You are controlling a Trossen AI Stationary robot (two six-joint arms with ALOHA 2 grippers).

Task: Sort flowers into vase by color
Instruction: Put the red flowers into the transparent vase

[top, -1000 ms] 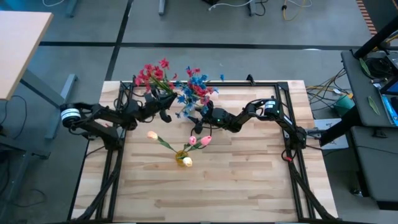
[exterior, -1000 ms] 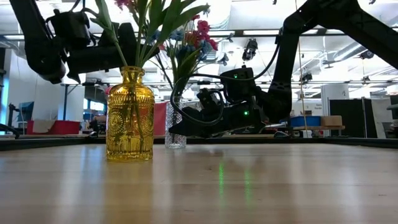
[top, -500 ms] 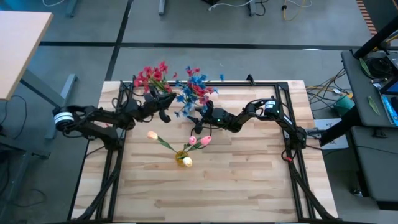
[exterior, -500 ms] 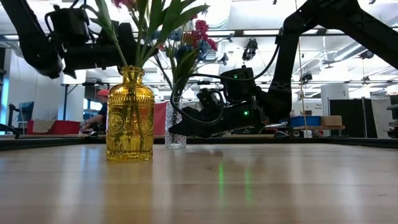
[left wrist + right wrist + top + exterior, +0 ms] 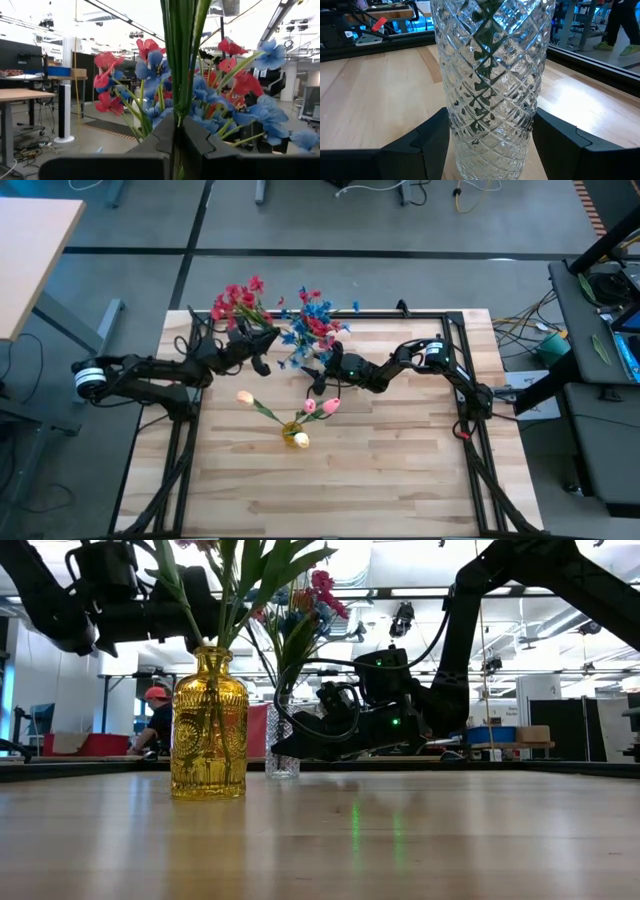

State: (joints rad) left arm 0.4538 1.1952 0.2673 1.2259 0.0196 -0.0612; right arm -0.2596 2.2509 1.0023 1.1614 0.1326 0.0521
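Left gripper (image 5: 262,352), upper left of centre in the high view, is clamped tight on a bundle of green stems (image 5: 181,55), with the red flowers (image 5: 236,299) sticking out past the table's (image 5: 400,480) top edge. Just right of that, blue flowers (image 5: 314,323) sit in the clear glass vase (image 5: 490,80), and the right gripper (image 5: 322,376) has its fingers (image 5: 427,145) hugging that vase from both sides. Lower down, mid-frame, pink and cream tulips (image 5: 318,406) stand in the yellow vase (image 5: 209,726).

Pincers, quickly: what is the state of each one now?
Left pincer: closed on green stems.
Right pincer: closed around the clear vase.
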